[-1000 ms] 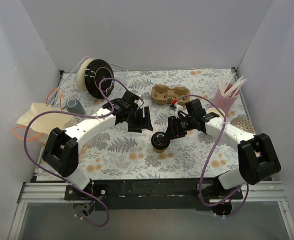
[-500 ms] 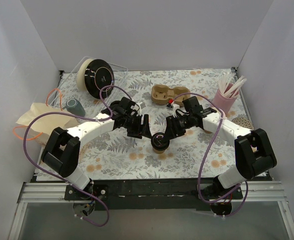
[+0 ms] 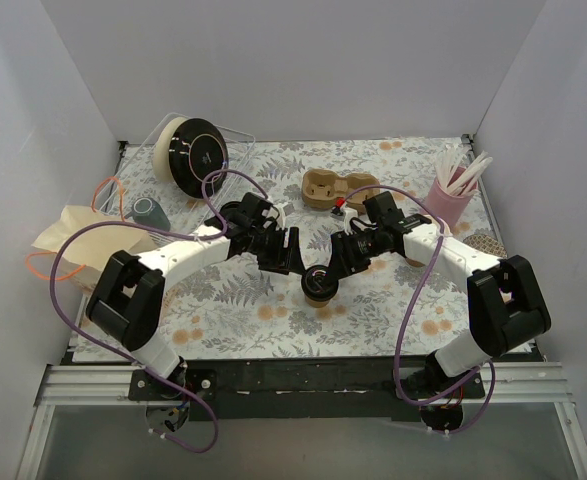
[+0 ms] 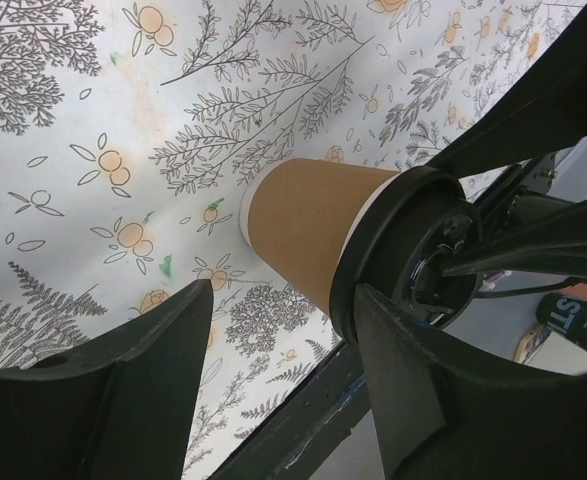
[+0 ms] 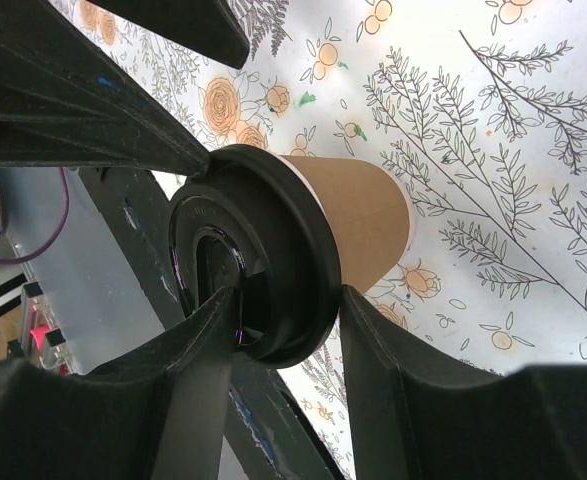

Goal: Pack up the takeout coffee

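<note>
light, crushable kraft-brown paper cup with black plastic lid [image 3: 320,283], frame centre, wants a gentle mid-wall squeeze; left gripper [image 4: 283,300] spread just beside it, right gripper [image 5: 288,300] at the lid, hold i cannot tell.

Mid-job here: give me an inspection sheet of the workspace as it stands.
Surface: floral-print tablecloth, flat.
Job's things: kraft-brown paper cup with black lid, upright at centre; brown pulp two-cup carrier beyond it, empty; tan paper bag at left edge.
Clutter: pink cup of straws; grey-green mug; cream-and-black plates in white wire dish rack.
Grippers: right gripper closed on the cup's lid; left gripper open, close beside the cup, not gripping.
Cables: purple cables loop beside both arms, off the cup.
Surroundings: white walls; nothing else seen.
</note>
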